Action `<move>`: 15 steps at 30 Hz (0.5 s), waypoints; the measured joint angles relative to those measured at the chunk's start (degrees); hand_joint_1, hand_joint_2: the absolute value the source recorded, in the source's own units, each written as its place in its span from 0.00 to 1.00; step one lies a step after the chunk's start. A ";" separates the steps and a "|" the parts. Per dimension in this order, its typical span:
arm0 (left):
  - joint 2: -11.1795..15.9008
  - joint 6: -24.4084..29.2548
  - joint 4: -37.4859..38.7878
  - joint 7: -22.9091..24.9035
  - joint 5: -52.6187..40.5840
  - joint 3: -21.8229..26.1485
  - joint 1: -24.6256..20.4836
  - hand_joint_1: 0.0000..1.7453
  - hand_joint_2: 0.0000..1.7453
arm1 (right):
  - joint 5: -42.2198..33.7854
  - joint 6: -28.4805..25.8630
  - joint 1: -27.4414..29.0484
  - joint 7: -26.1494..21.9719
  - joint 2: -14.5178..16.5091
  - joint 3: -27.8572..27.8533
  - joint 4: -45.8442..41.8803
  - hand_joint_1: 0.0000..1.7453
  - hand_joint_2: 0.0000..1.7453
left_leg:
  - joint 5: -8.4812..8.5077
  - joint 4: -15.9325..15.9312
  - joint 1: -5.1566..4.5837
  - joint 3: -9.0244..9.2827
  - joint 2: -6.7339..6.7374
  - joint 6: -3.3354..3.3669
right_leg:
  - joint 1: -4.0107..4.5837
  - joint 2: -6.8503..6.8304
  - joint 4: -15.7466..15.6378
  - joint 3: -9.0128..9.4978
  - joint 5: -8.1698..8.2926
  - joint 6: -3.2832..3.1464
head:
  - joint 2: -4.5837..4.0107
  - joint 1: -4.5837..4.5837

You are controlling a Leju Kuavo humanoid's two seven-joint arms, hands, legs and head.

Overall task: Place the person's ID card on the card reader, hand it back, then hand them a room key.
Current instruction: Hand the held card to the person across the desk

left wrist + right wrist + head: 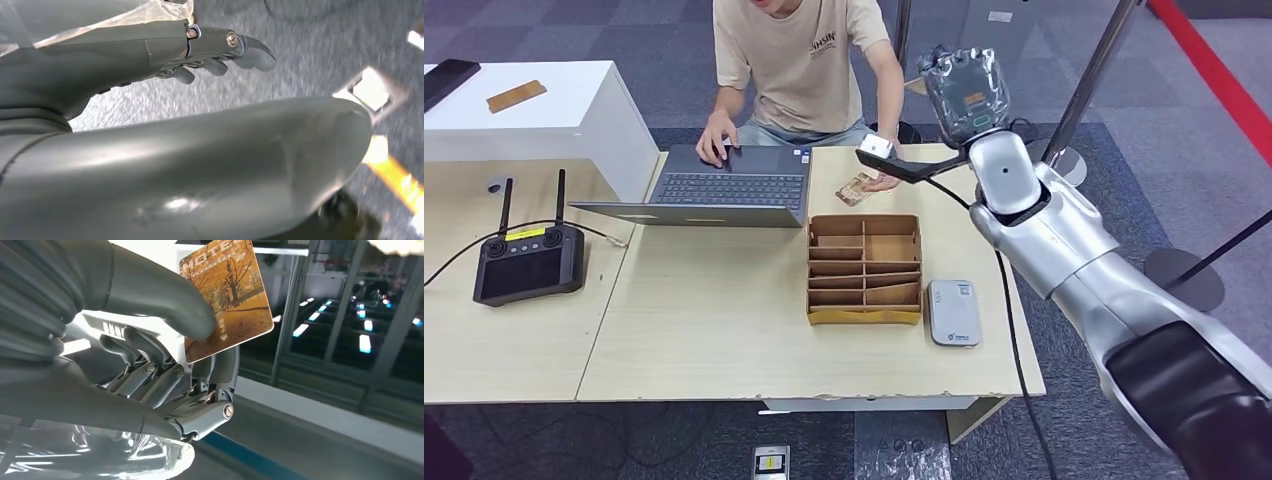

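One card is in play — the room key [227, 302], an orange card printed with autumn trees, pinched between the thumb and fingers of the right hand [165, 355], which the head view shows raised high beyond the table's [724, 330] far right corner, near the seated person [809, 60]. By my judgement this is the last step, the key handover. The person's hand [882, 182] rests on the table by a card-like thing — probably the ID, too small to tell. The card reader [952, 312] lies beside the cardboard organiser [864, 272]. Next, the hand needs to offer the card outward and loosen its pinch only once it is taken. The left hand [220, 52] hangs over the floor, holding nothing, fingers loosely extended.
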 joint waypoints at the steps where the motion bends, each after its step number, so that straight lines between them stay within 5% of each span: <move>1: 0.14 0.79 0.00 -0.37 -0.02 0.01 0.00 0.00 0.00 | 0.99 0.56 0.23 -0.17 -0.04 0.32 0.11 1.00 1.00 | 0.00 0.00 0.00 0.00 0.00 0.00 | 0.00 0.00 0.00 0.00 0.00 0.00 | 0.00 0.01; 10: 0.87 -5.94 0.00 -0.96 4.80 1.47 0.20 0.00 0.00 | 3.29 1.22 1.39 -2.11 0.27 1.60 1.31 1.00 1.00 | 0.00 0.00 -0.01 -0.01 0.03 0.00 | 0.00 0.01 0.00 0.00 0.00 0.00 | 0.00 0.02; 15: 0.91 -2.43 0.00 -6.11 5.96 2.88 0.28 0.00 0.00 | 3.32 2.69 1.76 -2.84 0.60 1.77 2.02 1.00 1.00 | 0.00 0.00 -0.01 0.00 0.03 0.00 | -0.01 0.01 0.00 0.00 0.00 0.00 | 0.00 0.00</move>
